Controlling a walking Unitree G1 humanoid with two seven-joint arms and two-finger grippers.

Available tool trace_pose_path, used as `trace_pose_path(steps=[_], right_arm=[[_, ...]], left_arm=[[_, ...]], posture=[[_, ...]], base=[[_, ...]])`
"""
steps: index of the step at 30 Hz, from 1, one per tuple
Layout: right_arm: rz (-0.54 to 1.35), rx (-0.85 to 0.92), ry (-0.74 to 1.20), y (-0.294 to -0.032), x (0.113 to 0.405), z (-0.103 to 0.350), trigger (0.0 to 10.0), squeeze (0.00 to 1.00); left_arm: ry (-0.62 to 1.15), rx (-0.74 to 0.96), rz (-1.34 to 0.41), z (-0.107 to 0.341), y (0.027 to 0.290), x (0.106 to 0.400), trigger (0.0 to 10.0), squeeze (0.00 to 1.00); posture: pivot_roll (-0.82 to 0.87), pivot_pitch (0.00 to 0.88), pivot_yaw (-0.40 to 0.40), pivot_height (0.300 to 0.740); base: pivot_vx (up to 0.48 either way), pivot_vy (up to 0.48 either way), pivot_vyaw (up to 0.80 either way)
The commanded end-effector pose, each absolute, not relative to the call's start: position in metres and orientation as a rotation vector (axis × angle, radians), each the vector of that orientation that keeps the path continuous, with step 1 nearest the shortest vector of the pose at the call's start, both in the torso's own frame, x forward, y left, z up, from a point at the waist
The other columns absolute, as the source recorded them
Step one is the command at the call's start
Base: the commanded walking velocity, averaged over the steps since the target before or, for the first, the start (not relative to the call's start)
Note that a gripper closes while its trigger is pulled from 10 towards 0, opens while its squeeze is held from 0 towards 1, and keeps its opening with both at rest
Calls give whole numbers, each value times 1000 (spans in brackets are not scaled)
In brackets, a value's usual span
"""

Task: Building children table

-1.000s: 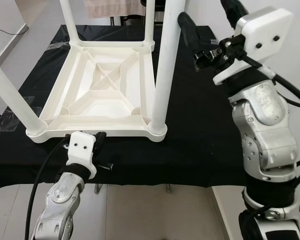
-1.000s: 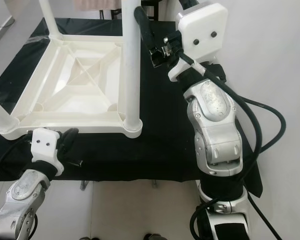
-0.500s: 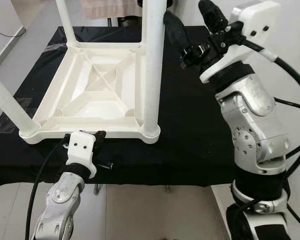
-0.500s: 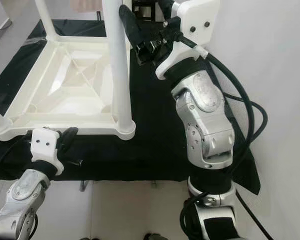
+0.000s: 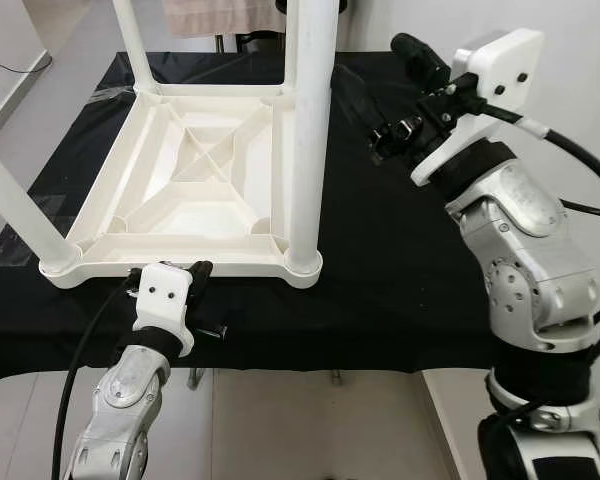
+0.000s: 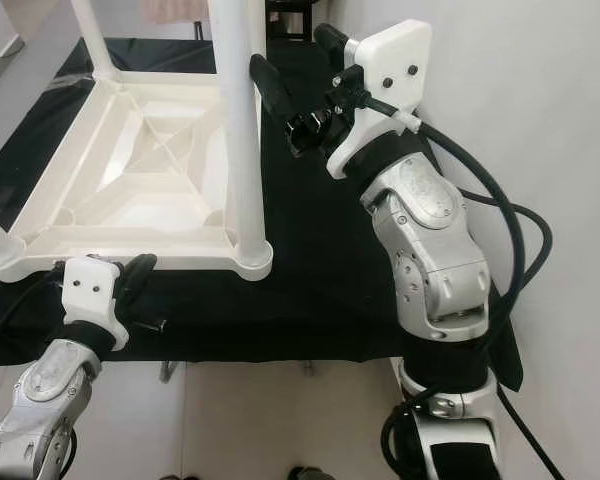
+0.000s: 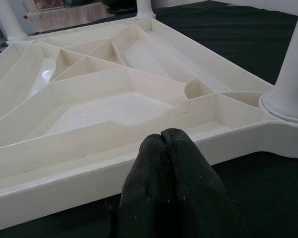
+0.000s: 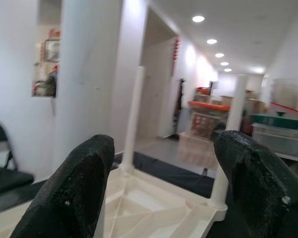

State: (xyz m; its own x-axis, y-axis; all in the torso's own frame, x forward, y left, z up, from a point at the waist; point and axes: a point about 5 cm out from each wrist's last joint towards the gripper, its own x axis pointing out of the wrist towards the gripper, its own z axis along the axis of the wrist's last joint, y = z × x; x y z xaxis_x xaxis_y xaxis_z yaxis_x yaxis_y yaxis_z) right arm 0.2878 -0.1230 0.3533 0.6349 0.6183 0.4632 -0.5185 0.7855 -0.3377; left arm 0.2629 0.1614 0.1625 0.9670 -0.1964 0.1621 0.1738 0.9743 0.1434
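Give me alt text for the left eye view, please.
A white plastic children's table lies upside down on a black cloth, its legs pointing up. The right claw, open, hangs beside the near right leg without touching it. The left claw is shut at the table's near edge.

I see even, bright indoor light in both head views, sharp except for a motion-blurred right claw finger in the left eye view, with soft glare on the upturned white plastic table top. My right wrist view is soft and blurred, its recessed ceiling lights blown out; the left wrist view is crisp but dark at the black fingertips.
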Motion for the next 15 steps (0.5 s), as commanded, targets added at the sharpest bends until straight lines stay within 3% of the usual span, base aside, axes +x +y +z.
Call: trace_pose_path(steps=[1,8,15], right_arm=[[805,-198,-570,-107,279,345,10000,0],[940,-244,-563,-101,268,344,10000,0],[880,-224,-553,-101,274,346,10000,0]], left_arm=[[-153,128,-183,155,161,261,10000,0],[-154,128,-189,156,159,261,10000,0],[-156,125,-188,156,159,261,10000,0]], posture=[[-7,172,-61,740],[-9,173,-63,740],[-10,177,-64,740]], base=[[0,0,0],[0,0,0],[0,0,0]])
